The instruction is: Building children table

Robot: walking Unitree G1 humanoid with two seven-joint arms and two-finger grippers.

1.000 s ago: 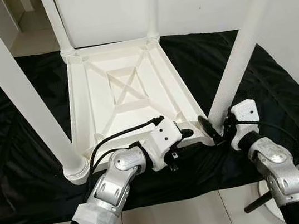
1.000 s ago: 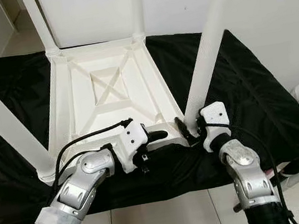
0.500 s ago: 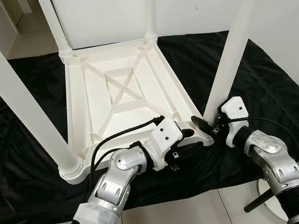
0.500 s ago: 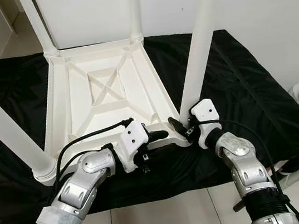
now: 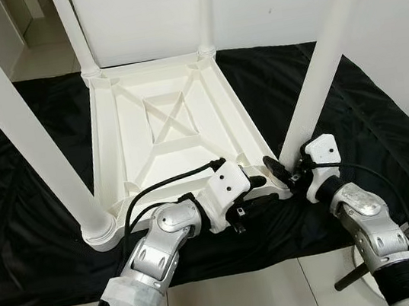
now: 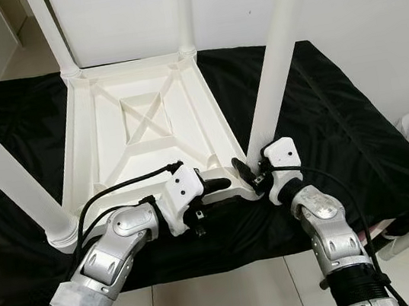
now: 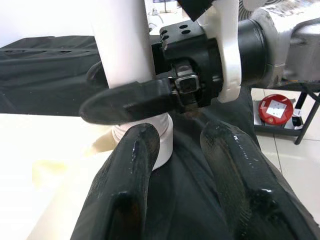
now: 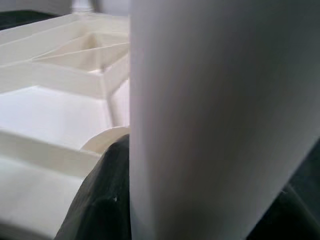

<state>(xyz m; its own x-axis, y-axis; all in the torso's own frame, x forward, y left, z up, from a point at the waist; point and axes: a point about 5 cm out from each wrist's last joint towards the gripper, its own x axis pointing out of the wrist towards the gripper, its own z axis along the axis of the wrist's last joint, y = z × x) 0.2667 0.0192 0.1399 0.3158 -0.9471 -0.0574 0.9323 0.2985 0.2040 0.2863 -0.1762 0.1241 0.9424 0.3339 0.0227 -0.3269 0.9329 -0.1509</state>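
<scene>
Right gripper: the right gripper (image 5: 291, 176) was clamped around the foot of the near-right table leg (image 5: 325, 50), one black finger (image 8: 97, 200) pressed to its side in the right wrist view; likely it held there to seat or steady the leg in its socket.
Left gripper: the left gripper (image 5: 257, 182) lay low at the near edge of the tabletop, its two fingers (image 7: 125, 195) parted and holding nothing, pointed at the same corner; judged a brace for the top while the leg is worked.
Leg to tool: the leg rose upright from the near-right corner socket (image 7: 162, 142), gripped just above the collar, directly ahead of the left fingers.
Tabletop: the white children's table (image 5: 162, 128) lay upside down, ribbed underside up, on a black cloth (image 5: 23, 172), which gave the legs open sockets to drop into.
Other legs: near-left leg (image 5: 20, 127) and the two far legs (image 5: 78, 29) stood in their corners already.
Progress: assembly looked nearly done.
</scene>
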